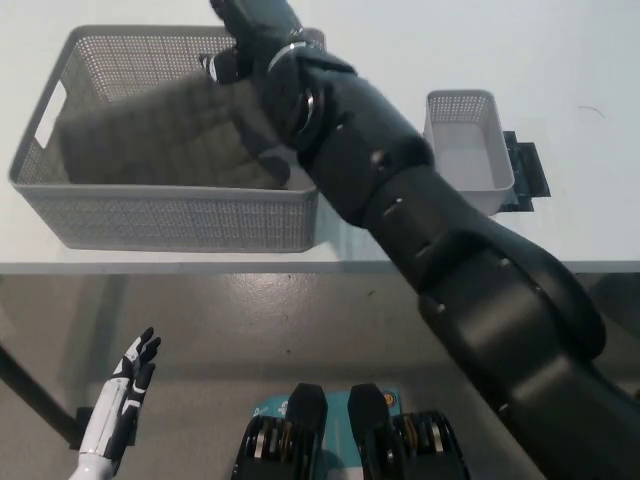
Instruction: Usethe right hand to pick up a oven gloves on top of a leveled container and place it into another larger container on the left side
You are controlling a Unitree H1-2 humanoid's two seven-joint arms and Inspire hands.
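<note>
A grey glove (160, 130) lies inside the large basket (180, 215) on the left of a white table (560, 60), filling most of its floor. The black right hand (245, 45) sits over the basket's far right corner, just beside the glove's right edge; it has let go of the glove. A small basket (465, 150) stands well to the right. The white left hand (130, 375) rests low at left, fingers apart, holding nothing.

a white table (590, 190) fills the upper part of the view, its front edge running straight across. below it lies a grey, smooth floor (300, 330) with faint pale reflections. a dark bar (30, 395) slants across the lower left corner.
</note>
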